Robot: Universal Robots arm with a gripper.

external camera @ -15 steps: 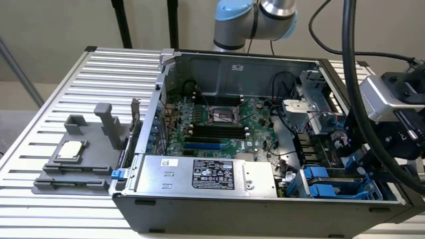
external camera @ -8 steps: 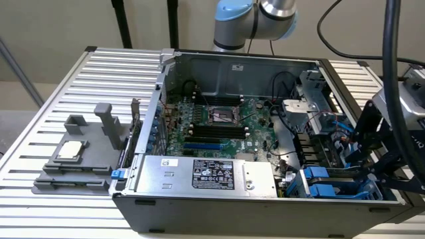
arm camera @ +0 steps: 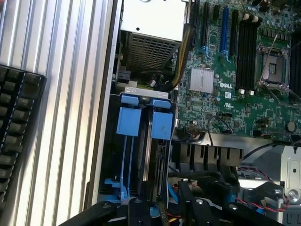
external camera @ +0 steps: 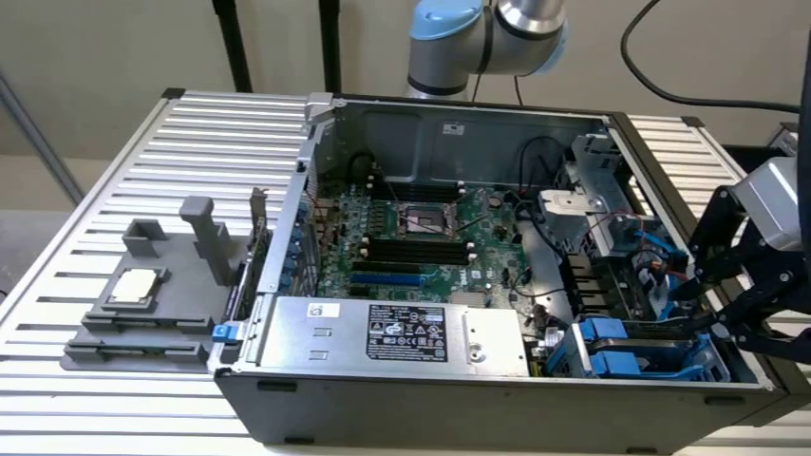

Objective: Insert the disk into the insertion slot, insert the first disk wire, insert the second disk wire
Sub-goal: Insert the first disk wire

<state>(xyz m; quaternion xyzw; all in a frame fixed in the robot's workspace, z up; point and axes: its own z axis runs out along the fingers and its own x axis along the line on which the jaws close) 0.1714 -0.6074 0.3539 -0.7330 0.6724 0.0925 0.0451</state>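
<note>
exterior cam: high, backed off, looks down on whole case [external camera: 507,408]. wrist cam: right behind claw [arm camera: 162,207], close-up. shared: bay [arm camera: 112,150] by claw, motherboard [external camera: 419,237].

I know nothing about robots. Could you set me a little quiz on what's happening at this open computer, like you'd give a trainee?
1. True or false: the pincer is gripping the silver power-supply box.
2. The pincer hovers nearest to: A) the grey fixture on the table, B) the blue-tabbed drive bay, C) the processor socket.
3. Fill in: the pincer's jaws stand ___, with nothing between them.
Key: 1 false; 2 B; 3 open.
</note>
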